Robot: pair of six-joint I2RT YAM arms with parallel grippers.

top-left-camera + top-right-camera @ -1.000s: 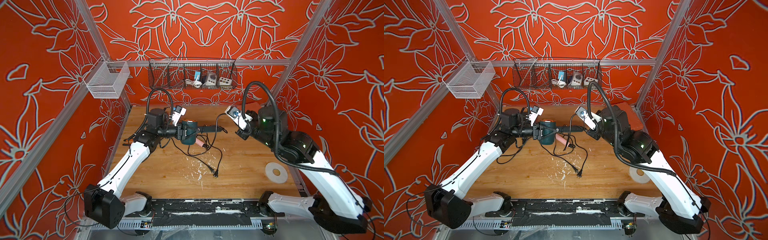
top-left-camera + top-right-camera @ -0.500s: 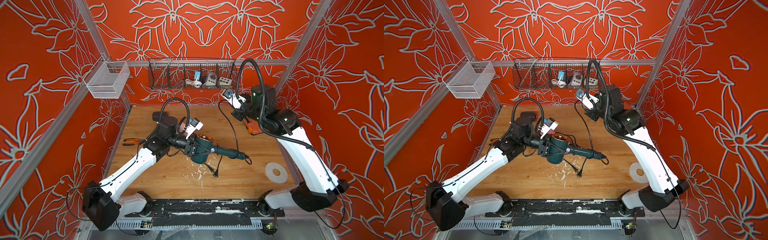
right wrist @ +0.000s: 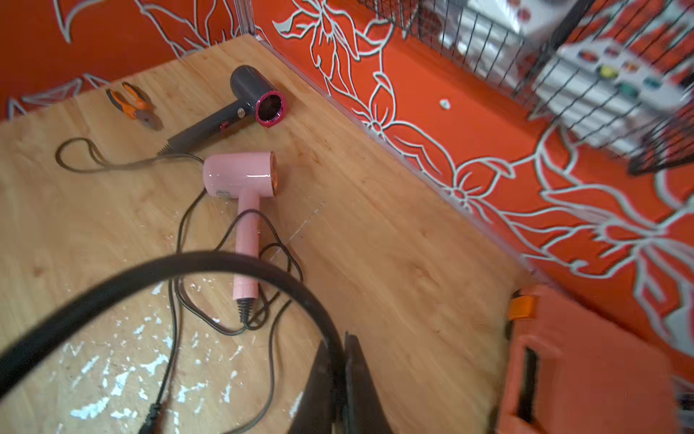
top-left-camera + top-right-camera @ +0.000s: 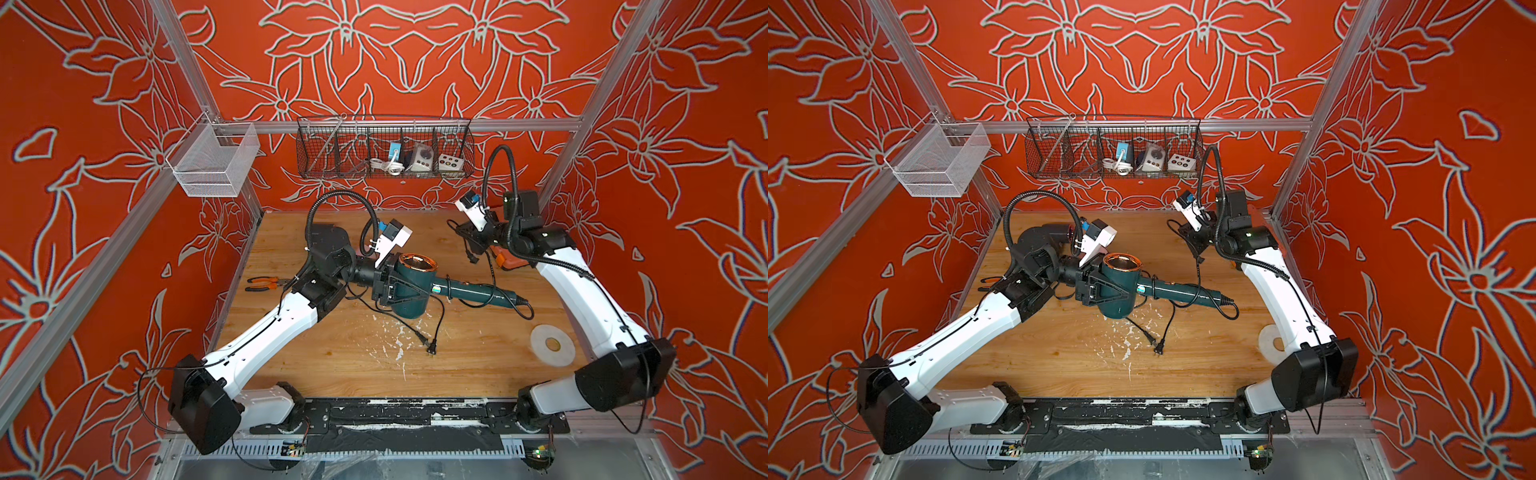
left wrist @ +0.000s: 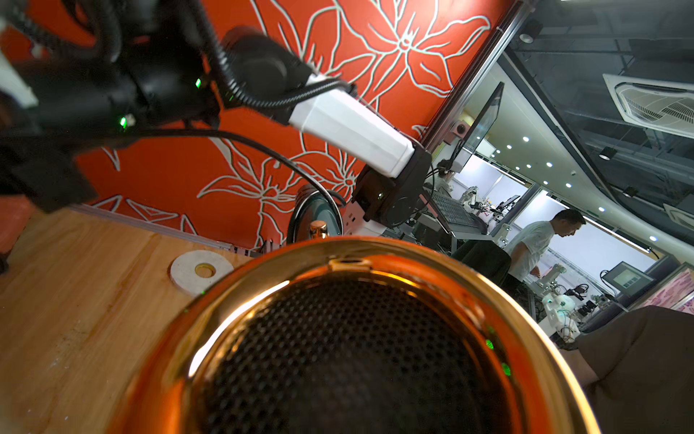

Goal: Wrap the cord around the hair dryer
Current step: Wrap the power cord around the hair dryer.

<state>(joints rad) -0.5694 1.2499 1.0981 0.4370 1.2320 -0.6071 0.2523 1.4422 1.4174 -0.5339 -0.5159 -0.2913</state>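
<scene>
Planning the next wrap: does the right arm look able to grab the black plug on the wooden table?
Probably not yet: the right gripper is shut on the black cord, though the black plug lies uncovered.

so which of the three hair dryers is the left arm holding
The dark green hair dryer with the copper rim, in the left jaws. The pink one and the grey one lie on the table.
</scene>
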